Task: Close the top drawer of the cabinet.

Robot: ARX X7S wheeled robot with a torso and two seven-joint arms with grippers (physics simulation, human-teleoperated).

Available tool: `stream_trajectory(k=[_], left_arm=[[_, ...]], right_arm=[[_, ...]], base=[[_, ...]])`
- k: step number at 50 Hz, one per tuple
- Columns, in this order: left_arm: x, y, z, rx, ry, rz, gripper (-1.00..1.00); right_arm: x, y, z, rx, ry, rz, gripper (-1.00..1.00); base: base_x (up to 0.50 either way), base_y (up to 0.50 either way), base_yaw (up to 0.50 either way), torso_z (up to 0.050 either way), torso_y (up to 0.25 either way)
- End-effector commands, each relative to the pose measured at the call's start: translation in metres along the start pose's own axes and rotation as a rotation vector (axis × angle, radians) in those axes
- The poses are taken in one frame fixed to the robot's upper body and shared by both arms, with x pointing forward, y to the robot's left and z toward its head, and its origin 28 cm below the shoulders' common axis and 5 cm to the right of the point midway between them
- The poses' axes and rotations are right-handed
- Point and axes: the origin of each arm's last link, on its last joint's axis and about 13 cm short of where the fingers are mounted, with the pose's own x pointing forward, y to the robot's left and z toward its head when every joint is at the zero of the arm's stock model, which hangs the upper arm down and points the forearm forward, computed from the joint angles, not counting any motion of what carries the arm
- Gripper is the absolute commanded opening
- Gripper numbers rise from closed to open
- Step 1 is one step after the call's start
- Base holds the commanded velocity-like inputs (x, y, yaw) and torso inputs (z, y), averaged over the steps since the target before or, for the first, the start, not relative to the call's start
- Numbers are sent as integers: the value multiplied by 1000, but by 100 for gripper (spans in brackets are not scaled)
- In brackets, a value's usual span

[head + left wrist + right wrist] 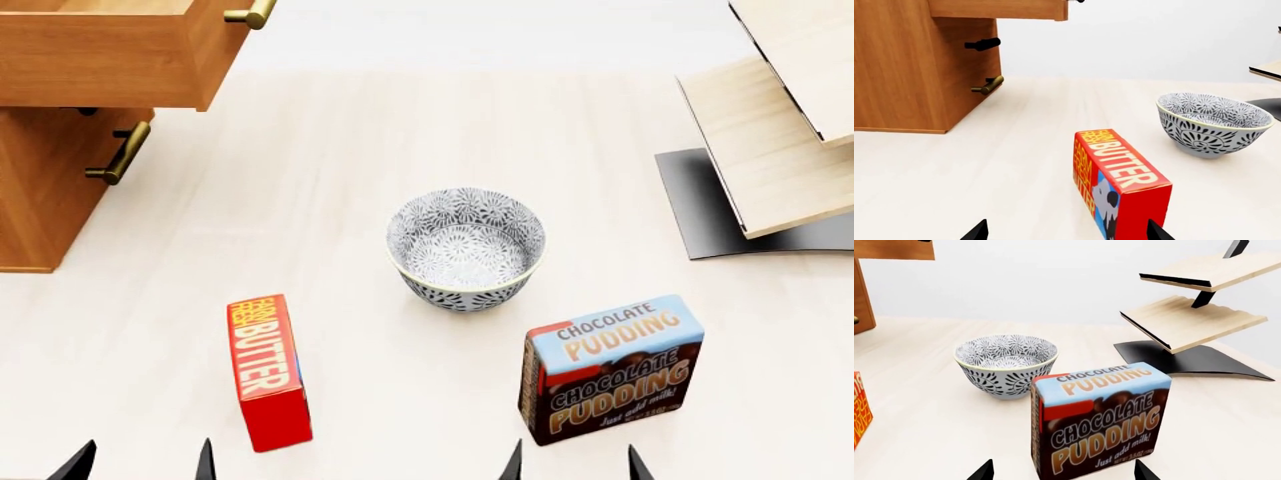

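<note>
Table (400, 150): pale wood.
Drawer (107, 55): sticks out of cabinet (40, 190).
Left gripper (140, 462): spread, holds nothing.
Right gripper (574, 465): spread, holds nothing.

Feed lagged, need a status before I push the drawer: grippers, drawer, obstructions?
Left gripper and right gripper open, empty, low. Orange-brown wooden top drawer pulled out from the cabinet. Red butter box ahead of left gripper.

Top drawer (100, 55): cropped above and beside left gripper (140, 462).
Cabinet (47, 190): side cropped.
Both grippers, right gripper (571, 464) included: fingertips only, bodies out of frame.
Shelf rack (781, 120), beyond right gripper: partly cropped.
</note>
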Motion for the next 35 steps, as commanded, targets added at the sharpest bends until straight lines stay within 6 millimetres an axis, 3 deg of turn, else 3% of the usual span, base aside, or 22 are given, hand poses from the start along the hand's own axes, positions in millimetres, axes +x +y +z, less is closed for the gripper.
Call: stream_trajectory(k=[1, 16, 35], left_arm=[[3, -1, 13, 1, 29, 18, 100], [-1, -1, 41, 24, 17, 50, 100], [-17, 4, 60, 39, -44, 71, 100]], right_arm=[[0, -2, 14, 2, -7, -28, 100], [-3, -4, 36, -16, -31, -68, 100], [-8, -8, 52, -19, -61, -110, 100]], base=[[0, 0, 0, 0, 0], [0, 0, 0, 0, 0], [0, 0, 0, 0, 0]])
